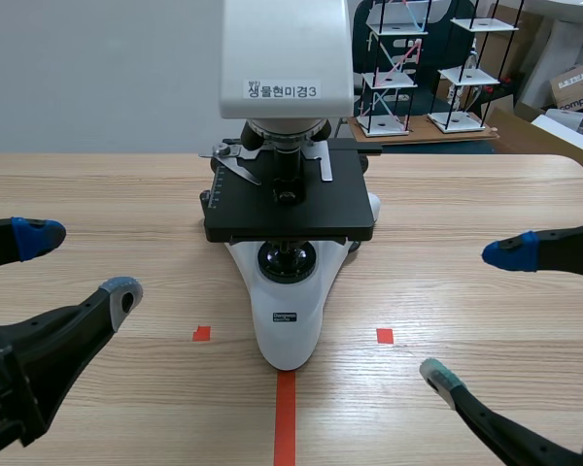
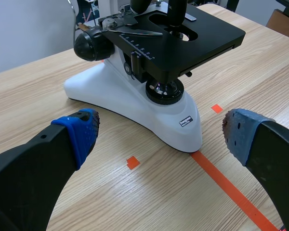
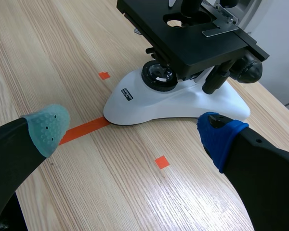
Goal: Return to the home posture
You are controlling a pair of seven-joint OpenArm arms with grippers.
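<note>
Black-fingered, the left gripper [image 1: 78, 264] hovers low over the near left of the pale wooden table [image 1: 486, 194], its pads spread wide and holding nothing. The right gripper [image 1: 474, 313] hovers at the near right, equally agape. Between them, apart from both, stands a white-based microscope with a black stage [image 1: 290, 309].

microscope [image 1: 290, 209] head cut off up top, base label [image 1: 286, 316] txt too small
</note>
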